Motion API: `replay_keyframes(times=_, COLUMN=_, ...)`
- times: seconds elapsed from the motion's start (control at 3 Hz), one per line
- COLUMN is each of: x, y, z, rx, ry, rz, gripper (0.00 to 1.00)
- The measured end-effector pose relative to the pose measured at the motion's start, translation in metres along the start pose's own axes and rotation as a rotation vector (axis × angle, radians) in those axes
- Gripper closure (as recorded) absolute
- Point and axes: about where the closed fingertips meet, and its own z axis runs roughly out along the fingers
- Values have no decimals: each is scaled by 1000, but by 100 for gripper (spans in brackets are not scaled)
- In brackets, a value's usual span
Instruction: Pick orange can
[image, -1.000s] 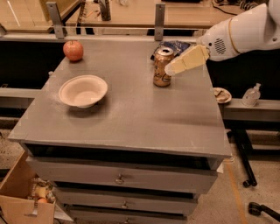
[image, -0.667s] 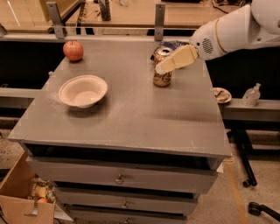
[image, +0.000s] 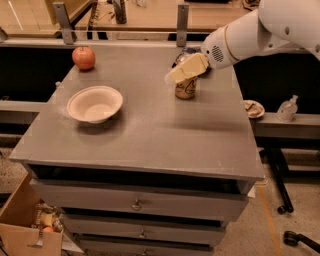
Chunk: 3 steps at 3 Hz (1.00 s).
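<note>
The orange can (image: 185, 90) stands upright on the grey table (image: 150, 125), at the back right. It is golden-orange with dark script on its side. Its top is hidden by my gripper. My gripper (image: 181, 71), cream-coloured on a white arm reaching in from the upper right, hangs just over the can's top and covers the can's upper part. I cannot tell whether it touches the can.
A red apple (image: 83, 57) sits at the table's back left. A white bowl (image: 95, 104) sits left of centre. A dark bag (image: 182, 54) is mostly hidden behind the gripper. A cardboard box (image: 22, 230) stands on the floor at lower left. Drawers face the front.
My gripper has moved left and slightly down, from beside the can's right side to over its top. The can, bowl and apple have not moved.
</note>
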Motion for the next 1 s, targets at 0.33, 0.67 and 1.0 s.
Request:
replay_keyframes(times=0.33, x=-1, y=1, z=15, rx=-14, ry=13, rz=0, gripper=0)
replay_keyframes(times=0.67, x=-1, y=4, z=29, rx=-34, ry=24, rz=-2, gripper=0)
replay_keyframes(times=1.0, x=-3, y=7, z=38, rx=-50, ry=27, rz=-11, gripper=18)
